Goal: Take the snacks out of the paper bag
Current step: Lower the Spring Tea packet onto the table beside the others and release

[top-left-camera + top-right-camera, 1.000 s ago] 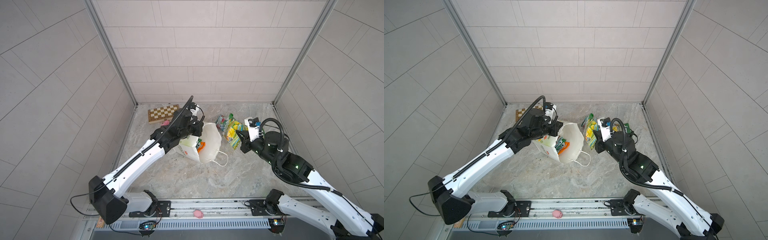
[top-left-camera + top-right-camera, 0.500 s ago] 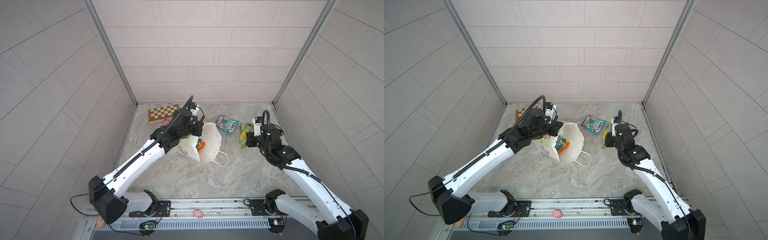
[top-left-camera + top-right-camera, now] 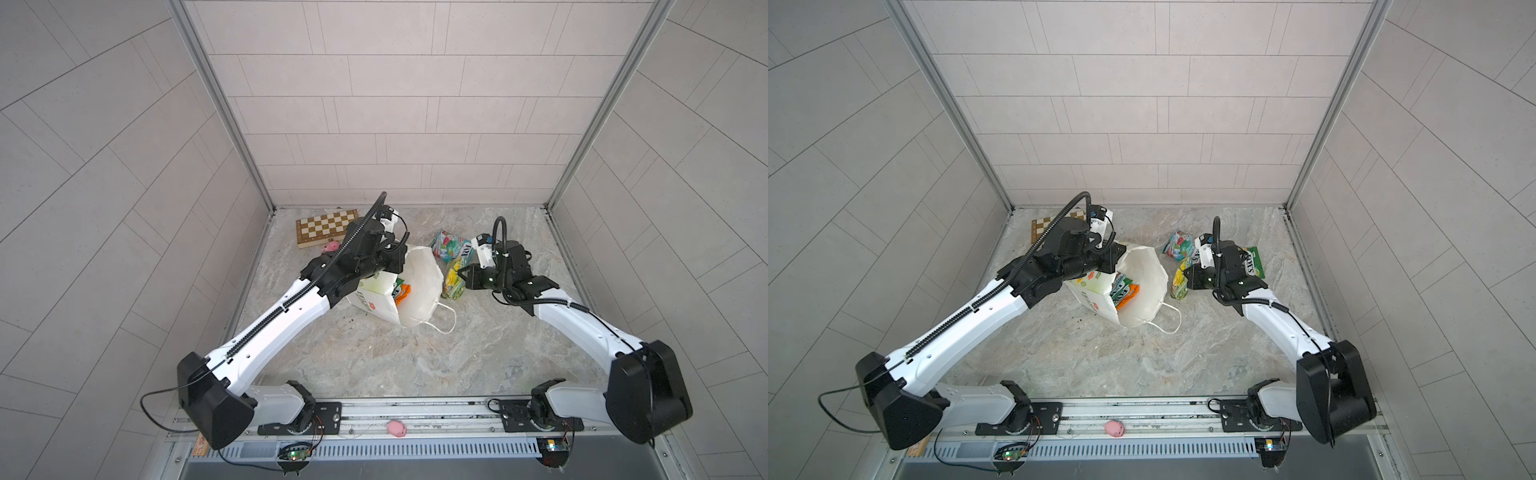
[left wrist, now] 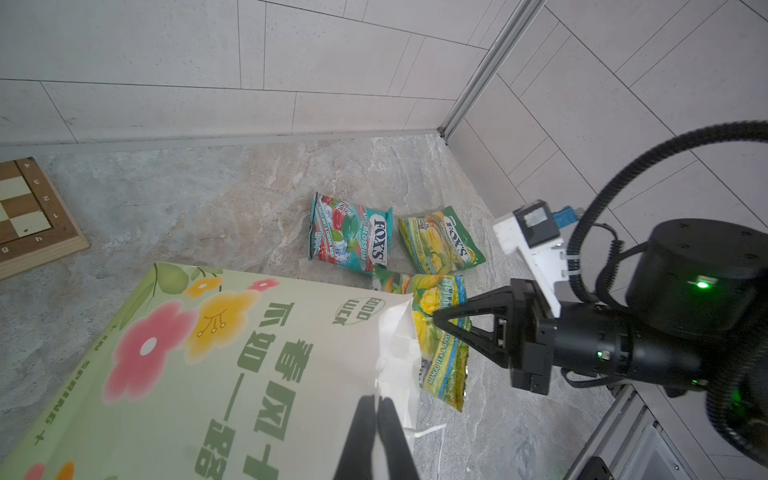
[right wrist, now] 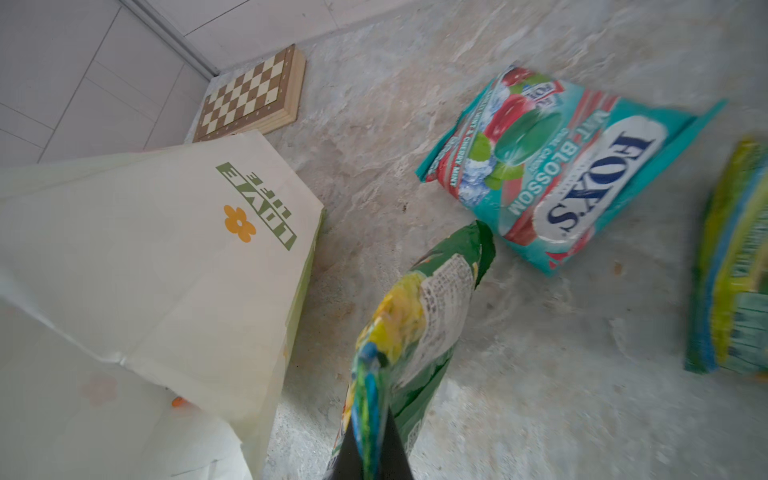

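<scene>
The paper bag (image 3: 422,274) lies on its side on the counter (image 3: 374,353), with its mouth turned toward four o'clock in both top views. Its upper rim is pinched by the left gripper (image 4: 376,401), whose jaws are pressed together on the paper. A yellow-green packet (image 5: 415,324) is pinched at one end by the right gripper (image 4: 438,319) and hangs just beside the mouth, at three o'clock from the bag.

The step in hand is judged to be the putting of this packet into the bag. It is best lowered in through the bag's open mouth. It should be released only once its free end is supported. The rim should be held up so that the mouth is left open.

Outside the bag three packets are counted: the one held, a second yellow-green packet (image 4: 440,243) and one teal-and-red packet (image 4: 351,232), both lying at about two o'clock. Inside, one orange packet (image 3: 1128,296) and one teal-edged packet (image 3: 1119,284) are seen; another may be hidden beneath them.
</scene>
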Controlling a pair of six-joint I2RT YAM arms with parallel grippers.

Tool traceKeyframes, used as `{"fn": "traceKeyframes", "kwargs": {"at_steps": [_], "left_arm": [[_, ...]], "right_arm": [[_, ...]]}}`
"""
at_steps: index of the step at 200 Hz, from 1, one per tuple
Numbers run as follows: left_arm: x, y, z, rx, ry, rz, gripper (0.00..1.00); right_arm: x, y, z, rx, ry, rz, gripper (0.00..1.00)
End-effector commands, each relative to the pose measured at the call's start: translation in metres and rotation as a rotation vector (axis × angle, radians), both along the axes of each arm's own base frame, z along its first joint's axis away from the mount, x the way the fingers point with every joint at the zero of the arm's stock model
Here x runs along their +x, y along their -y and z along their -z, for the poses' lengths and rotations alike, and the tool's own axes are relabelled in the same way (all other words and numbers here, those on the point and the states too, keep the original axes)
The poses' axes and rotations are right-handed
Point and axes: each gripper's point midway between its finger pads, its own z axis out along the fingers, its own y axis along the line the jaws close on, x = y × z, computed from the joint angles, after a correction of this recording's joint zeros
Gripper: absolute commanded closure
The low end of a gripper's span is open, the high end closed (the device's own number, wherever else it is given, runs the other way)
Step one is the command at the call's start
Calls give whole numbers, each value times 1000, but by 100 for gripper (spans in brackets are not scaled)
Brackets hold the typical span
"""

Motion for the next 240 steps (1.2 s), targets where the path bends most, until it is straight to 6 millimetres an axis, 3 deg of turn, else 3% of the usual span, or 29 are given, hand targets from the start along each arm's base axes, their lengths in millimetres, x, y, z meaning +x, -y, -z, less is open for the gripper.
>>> {"fn": "traceKeyframes", "kwargs": {"at_steps": [1,41,83,110,181,202,229,240], "left_arm": [[-5,-3,-9,-5,30,3,100],[-6,-5,-10,-2,34,2,100],[-5,-5,-10,0,32,2,100],[-5,-5,-9,1,32,2,100],[-5,-5,-11,1,34,2,100],[-5,-5,-10,4,33,3,100],[-5,-4,-10,3,35,5,100],[-5,-4,-10,6,36,7,100]], "right_arm": [[19,-33,-40,195,99,-103,100],[33,-37,-18,211,64,-109,100],[31,-18,37,80,-92,-99,100],[31,-3,60,16,-119,-79,100],[30,35,90,-211,-206,-37,97],[29,44,97,-266,-255,-37,89],[28,52,102,-324,-287,-20,61],[30,58,98,-343,-280,5,56]]}}
